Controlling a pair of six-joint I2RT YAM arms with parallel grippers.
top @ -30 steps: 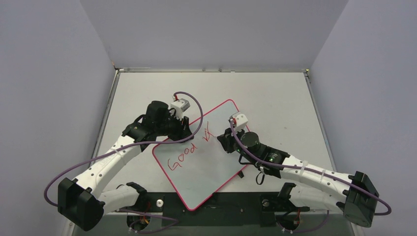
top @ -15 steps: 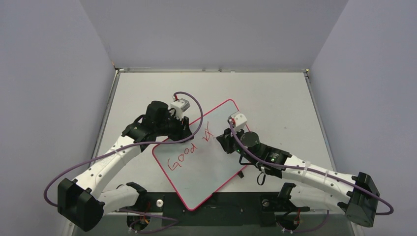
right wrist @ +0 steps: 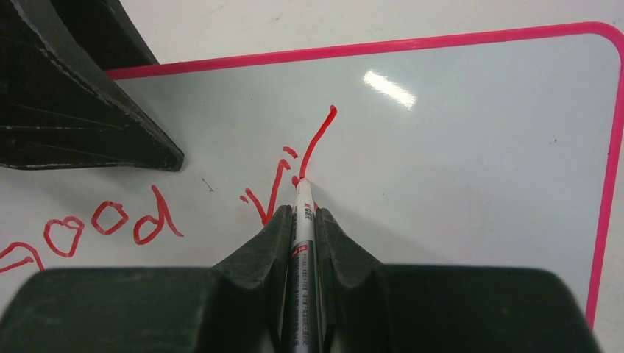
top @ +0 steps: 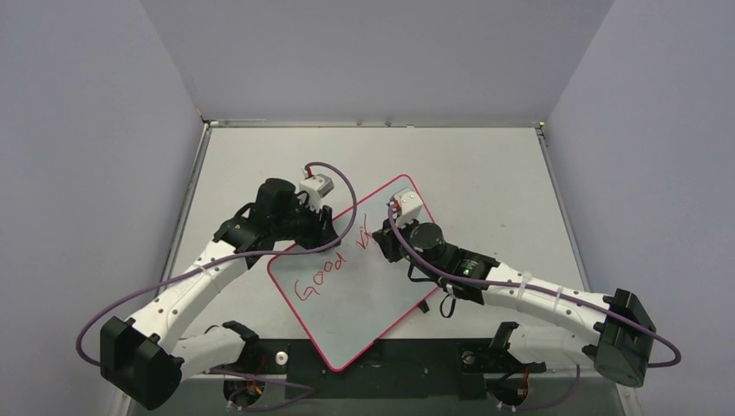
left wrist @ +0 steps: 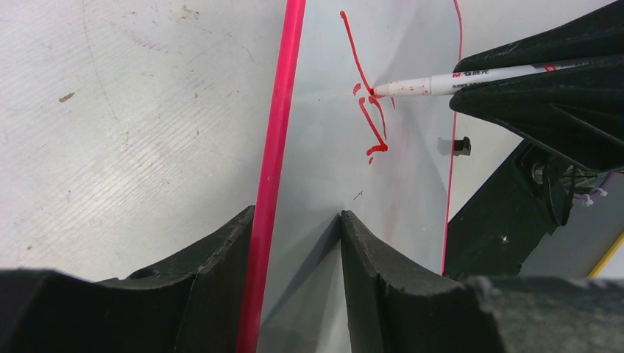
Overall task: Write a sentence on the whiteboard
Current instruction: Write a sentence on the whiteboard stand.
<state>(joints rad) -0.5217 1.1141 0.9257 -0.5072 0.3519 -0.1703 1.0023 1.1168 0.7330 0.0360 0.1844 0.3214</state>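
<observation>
Tabletop seen from above, with both arms at work. The whiteboard (top: 368, 299) is at a tilt above the table (top: 485, 173), near-centre, turned on the diagonal so that one rounded corner points far-right and another points towards the arm bases. Its pink frame runs all round.

The sentence (top: 334, 267) is in red, running from the near-left part of the board towards its far corner. "Good" is readable, followed by a "v", a dotted "i" and one long rising stroke.

The right gripper (right wrist: 302, 213) reaches in from the right. Its fingers are pressed together on the barrel of a white marker (left wrist: 441, 82), which sticks out ahead of them. The red tip touches the board at the foot of the long stroke.

The left gripper (left wrist: 294, 217) is at the board's far-left edge with its fingers spread. One is behind the board, the other in front of it, and the frame runs between them. Whether both press on the board cannot be told.
</observation>
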